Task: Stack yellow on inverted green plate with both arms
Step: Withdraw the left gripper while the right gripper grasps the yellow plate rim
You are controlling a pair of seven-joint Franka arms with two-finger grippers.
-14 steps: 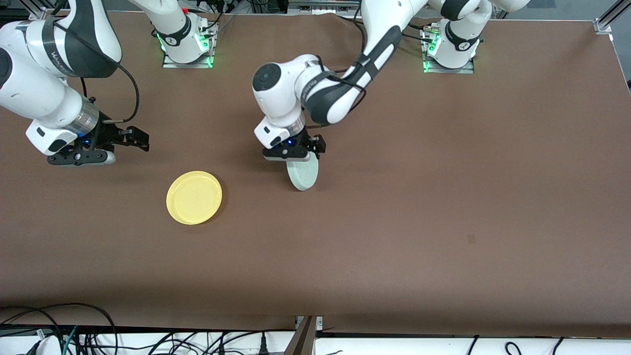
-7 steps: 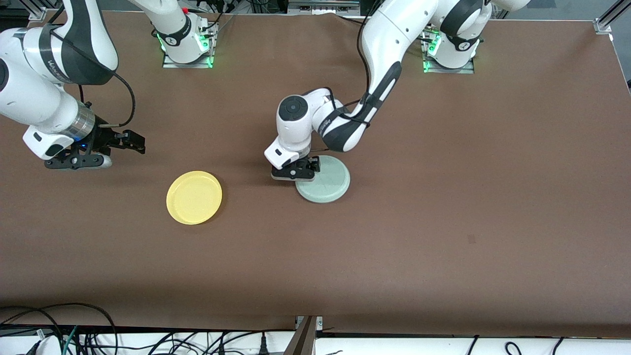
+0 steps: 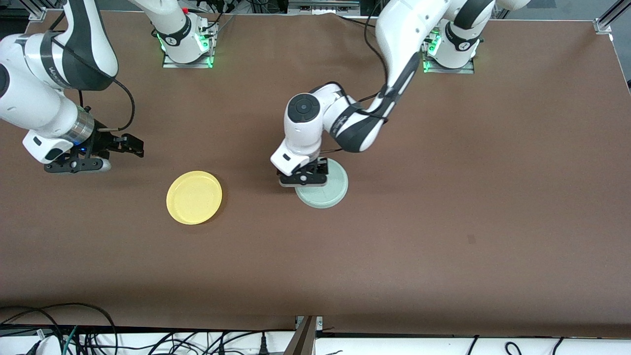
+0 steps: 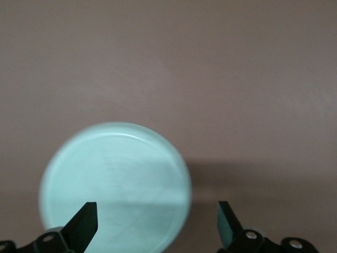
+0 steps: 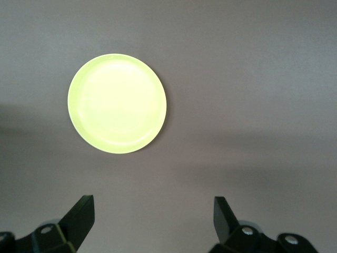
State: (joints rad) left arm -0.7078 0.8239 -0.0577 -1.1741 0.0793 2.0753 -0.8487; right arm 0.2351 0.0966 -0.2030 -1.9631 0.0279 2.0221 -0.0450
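— Green plate [image 3: 329, 191]?
— Lies flat near mid-table, apparently underside up. Pale mint, round, low-rimmed, plain in the left wrist view [image 4: 116, 179].

— Left gripper [image 3: 301, 178]?
— Hangs over the plate's rim on the side toward yellow [image 3: 194, 197], spread wide [image 4: 158, 211], gripping nothing.

— And yellow?
— Sits toward the right arm's end, well apart from green, about as near the front camera. Bright, plain, shallow, right way up [image 5: 117, 103].

— Right gripper [image 3: 76, 164]?
— Hovers over bare table toward the right arm's end, farther from the camera than yellow, spread apart [image 5: 152, 208], empty.

— Handling?
— Probably light, stiff plastic. Smooth, so likely slippery, and hardly fragile. Best pinched at the rim, with one finger slipped under the lip. Could skid on the table if nudged sideways.
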